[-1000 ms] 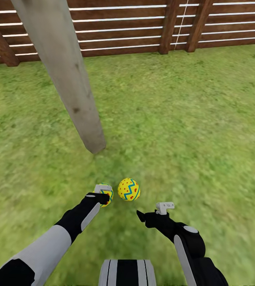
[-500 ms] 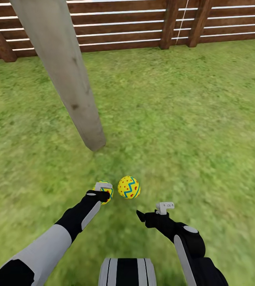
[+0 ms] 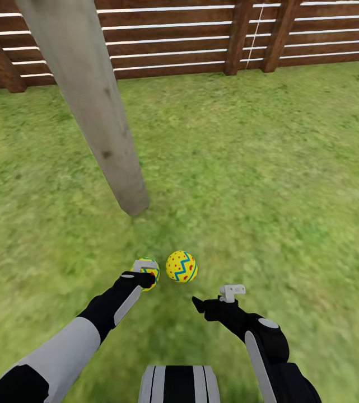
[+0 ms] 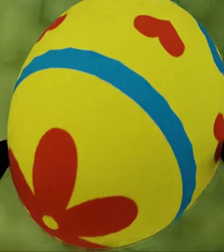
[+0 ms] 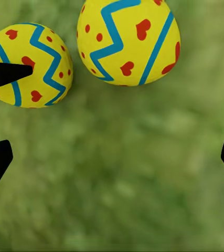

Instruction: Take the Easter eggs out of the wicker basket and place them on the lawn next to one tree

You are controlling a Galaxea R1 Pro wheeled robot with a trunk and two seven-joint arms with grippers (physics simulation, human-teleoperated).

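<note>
Left jaws (image 3: 146,272) low over the lawn (image 3: 269,168), clamped on the flower egg (image 4: 117,126), dark tips pressing each flank; right jaws (image 3: 215,299) apart and empty, hovering just behind; the zigzag egg (image 3: 181,266) lies on the grass just beside my held one, near the foot of the tree (image 3: 98,112); in my right wrist view a second patterned egg (image 5: 30,65) sits close by the zigzag one, likely the one I hold, though I cannot be sure; the basket is nowhere in my pictures. My read: this is the set-down; best to lower until the shell rests on the turf, then part the tips slowly and evenly so it does not roll; keep it off its neighbour, since a nudge could send either away from the trunk; lift straight up afterward; the fence (image 3: 201,39) stands well behind.
</note>
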